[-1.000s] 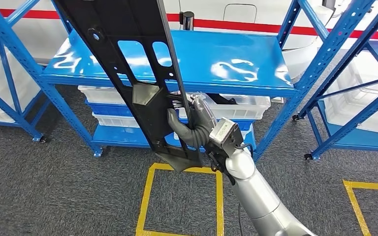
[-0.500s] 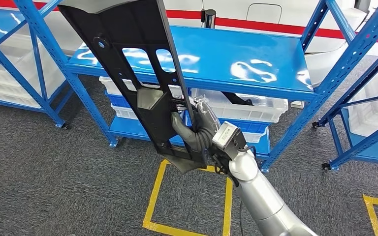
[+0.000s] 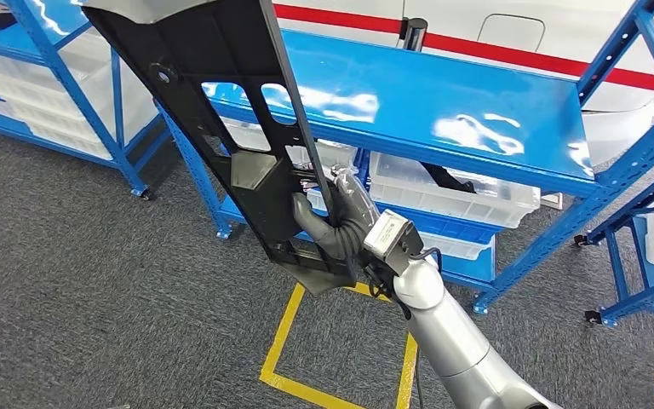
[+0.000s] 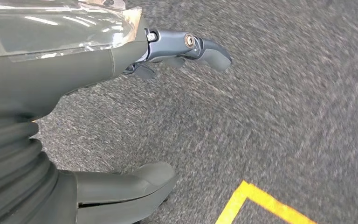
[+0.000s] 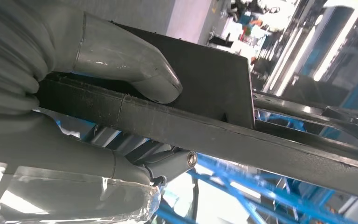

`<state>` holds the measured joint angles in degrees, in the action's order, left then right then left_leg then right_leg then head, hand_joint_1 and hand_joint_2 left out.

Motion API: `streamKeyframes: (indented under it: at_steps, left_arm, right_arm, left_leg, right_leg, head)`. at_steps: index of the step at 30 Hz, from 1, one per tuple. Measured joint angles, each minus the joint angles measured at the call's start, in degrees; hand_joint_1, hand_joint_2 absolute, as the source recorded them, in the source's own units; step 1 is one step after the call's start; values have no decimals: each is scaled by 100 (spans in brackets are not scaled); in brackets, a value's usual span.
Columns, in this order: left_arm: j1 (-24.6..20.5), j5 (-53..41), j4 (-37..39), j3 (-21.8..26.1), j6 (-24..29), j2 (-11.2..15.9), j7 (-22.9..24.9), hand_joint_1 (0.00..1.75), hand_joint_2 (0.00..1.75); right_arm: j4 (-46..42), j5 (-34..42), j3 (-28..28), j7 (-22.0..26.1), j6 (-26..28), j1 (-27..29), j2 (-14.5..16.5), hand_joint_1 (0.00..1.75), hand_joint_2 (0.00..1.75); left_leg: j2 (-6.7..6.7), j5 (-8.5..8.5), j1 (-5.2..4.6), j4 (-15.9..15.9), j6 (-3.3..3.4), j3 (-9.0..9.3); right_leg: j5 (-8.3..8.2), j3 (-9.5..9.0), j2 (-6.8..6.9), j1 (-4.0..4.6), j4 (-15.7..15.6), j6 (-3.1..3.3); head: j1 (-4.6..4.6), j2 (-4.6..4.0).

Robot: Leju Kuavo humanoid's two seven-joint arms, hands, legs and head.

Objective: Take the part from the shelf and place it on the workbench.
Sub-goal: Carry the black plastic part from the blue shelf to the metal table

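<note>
Your right hand (image 3: 334, 223) grips the long black part (image 3: 230, 111) near its lower end, holding it up, tilted, in front of the blue shelf (image 3: 443, 111). Your left hand (image 4: 74, 116) hangs over the grey carpet (image 4: 284, 107), fingers apart, holding nothing.

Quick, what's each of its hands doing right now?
Left hand: open, holding nothing, over the carpet.
Right hand: gripping the long black part.

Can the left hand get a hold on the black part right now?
Probably not as things stand: the left hand hangs open over grey carpet, while the right hand alone grips the black part raised before the shelf.
</note>
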<state>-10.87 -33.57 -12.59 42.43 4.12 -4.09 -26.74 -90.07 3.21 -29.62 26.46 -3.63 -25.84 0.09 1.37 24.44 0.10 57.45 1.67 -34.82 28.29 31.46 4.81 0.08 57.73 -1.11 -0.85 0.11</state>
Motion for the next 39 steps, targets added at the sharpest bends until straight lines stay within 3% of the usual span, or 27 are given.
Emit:
streamKeyframes:
  at_steps: [2, 4, 5, 6, 7, 8, 10, 12, 14, 16, 18, 20, 21, 22, 23, 25, 27, 29, 31, 32, 34, 36, 37, 39]
  left_arm:
    - [-12, 0, -1, -1, 1, -7, -2, 0, 175]
    - [-18, -1, -1, -1, 1, -5, -3, 0, 175]
    - [-15, -1, -1, -1, 0, -7, -5, 0, 175]
    - [-11, -3, 0, -1, -1, -10, -10, 0, 175]
    - [-8, -5, 0, -1, -2, -14, -21, 0, 175]
    - [-7, -7, 0, -1, -5, -19, -39, 0, 175]
    - [-10, -9, 0, -3, -17, -22, -82, 0, 175]
    - [-4, -8, 0, -4, -38, -21, -112, 0, 175]
    - [11, -4, 0, -3, -57, -10, -122, 0, 175]
    - [14, 0, 0, -3, -77, -3, -134, 0, 175]
    - [5, -1, 0, -3, -87, -5, -161, 0, 175]
    - [5, -5, 0, -4, -86, -6, -184, 0, 175]
    - [8, -8, 0, -5, -86, -5, -189, 0, 175]
    - [10, -10, 0, -5, -86, -1, -192, 0, 175]
    - [10, -10, 0, -5, -86, 5, -196, 0, 175]
    - [3, -13, -1, -7, -85, 19, -203, 0, 175]
    - [-3, -15, -1, -9, -82, 24, -209, 0, 175]
    - [1, -13, -1, -9, -75, 29, -216, 0, 175]
    - [6, -10, -1, -9, -61, 22, -225, 0, 175]
    - [5, -9, -1, -9, -54, 16, -233, 0, 175]
    - [5, -9, 0, -9, -43, 9, -252, 0, 175]
    - [20, -10, 0, -9, -35, 2, -263, 0, 175]
    - [30, -10, 0, -9, -30, -4, -264, 0, 175]
    - [41, -11, 0, -10, -16, -15, -262, 0, 175]
  right_arm:
    - [1, 1, -10, 7, 3, -10, -13, 175, 175]
    - [8, 2, -15, 14, 5, -2, -40, 175, 175]
    - [13, 2, -19, 14, 5, 6, -55, 175, 175]
    - [19, 2, -25, 14, 6, 12, -67, 175, 175]
    - [21, 3, -33, 14, 8, 13, -74, 175, 175]
    - [22, 4, -40, 16, 12, 9, -78, 175, 175]
    - [23, 11, -53, 26, 23, -2, -82, 175, 175]
    - [25, 19, -62, 37, 37, -4, -92, 175, 175]
    - [26, 21, -67, 42, 46, -7, -98, 175, 175]
    - [25, 23, -68, 48, 49, -18, -94, 175, 175]
    - [25, 28, -70, 53, 53, -23, -91, 175, 175]
    - [27, 42, -75, 55, 58, -19, -94, 175, 175]
    - [28, 51, -79, 55, 61, -16, -95, 175, 175]
    - [28, 61, -84, 56, 62, -16, -96, 175, 175]
    - [28, 70, -90, 57, 63, -19, -96, 175, 175]
    - [28, 84, -98, 62, 64, -37, -95, 175, 175]
    - [28, 97, -103, 72, 65, -53, -92, 175, 175]
    - [28, 114, -110, 80, 66, -59, -87, 175, 175]
    - [27, 122, -118, 87, 66, -64, -84, 175, 175]
    - [27, 124, -120, 95, 66, -64, -88, 175, 175]
    - [29, 126, -123, 112, 66, -37, -115, 175, 175]
    - [31, 125, -129, 129, 66, 19, -155, 175, 175]
    - [31, 123, -136, 137, 66, 42, -171, 175, 175]
    - [30, 122, -149, 145, 66, 58, -188, 175, 175]
  left_leg:
    - [-102, -47, 22, -29, 77, -10]
    - [-221, -68, 22, -28, 110, -43]
    - [-287, -75, 21, -26, 113, -55]
    - [-356, -82, 22, -23, 110, -61]
    - [-424, -88, 24, -18, 103, -62]
    - [-493, -93, 27, -9, 91, -63]
    - [-613, -101, 20, 27, 46, -95]
    - [-705, -125, 16, 47, -28, -152]
    - [-737, -149, 34, 47, -101, -194]
    - [-524, -13, 40, 234, -159, -293]
    - [-251, 348, 49, 871, -212, -582]
    - [-170, 632, 67, 1577, -249, -903]
    - [-158, 634, 70, 1686, -256, -944]
    - [-140, 538, 70, 1564, -252, -866]
    - [-95, 369, 67, 1218, -235, -665]
    - [133, 110, 35, 412, -168, -215]
    - [260, 50, -16, 63, -103, -40]
    - [147, 21, -40, 40, -45, -55]
    - [34, -34, -17, -19, 30, -42]
    - [-22, -64, 0, -47, 67, -32]
    - [-153, -89, 13, -57, 103, -43]
    - [-308, -96, 14, -52, 105, -54]
    - [-384, -99, 16, -47, 100, -56]
    - [-530, -99, 28, -19, 77, -59]
  right_leg:
    - [275, 251, -237, -22, 530, 23]
    - [592, 636, -410, -36, 1347, 58]
    - [661, 763, -437, -40, 1605, 44]
    - [636, 779, -450, -44, 1637, 7]
    - [526, 683, -466, -51, 1441, -43]
    - [354, 489, -512, -67, 1046, -97]
    - [74, 130, -701, -112, 277, -148]
    - [-16, 27, -787, -111, 16, -105]
    - [-56, 33, -690, -108, 16, -28]
    - [-90, 26, -589, -137, -8, 62]
    - [-100, 29, -473, -125, -16, 130]
    - [-99, 40, -344, -99, -14, 147]
    - [-98, 43, -279, -92, -13, 148]
    - [-97, 43, -219, -87, -13, 147]
    - [-95, 41, -161, -83, -13, 147]
    - [-89, 36, -61, -48, -15, 140]
    - [-80, 36, 25, -11, -20, 111]
    - [-70, 25, 116, 6, -33, 57]
    - [17, 80, -12, -1, 84, 15]
    - [133, 179, -154, -8, 303, 19]
    - [454, 533, -402, -42, 1057, 52]
    - [621, 827, -453, -63, 1638, 17]
    - [568, 828, -459, -73, 1618, -34]
    - [253, 528, -523, -115, 963, -163]
  head:
    - [-10, 0]
    - [-20, 0]
    - [-20, 0]
    - [-20, 0]
    - [-20, 0]
    - [-20, 0]
    - [-20, 0]
    - [-17, 0]
    - [-15, 0]
    - [-2, 0]
    - [13, 0]
    - [15, 0]
    - [16, 0]
    - [16, 0]
    - [16, 0]
    - [15, 0]
    - [13, 0]
    - [12, 0]
    - [9, 0]
    - [2, 0]
    - [-5, 0]
    - [-8, 0]
    - [-8, 0]
    - [-8, 0]
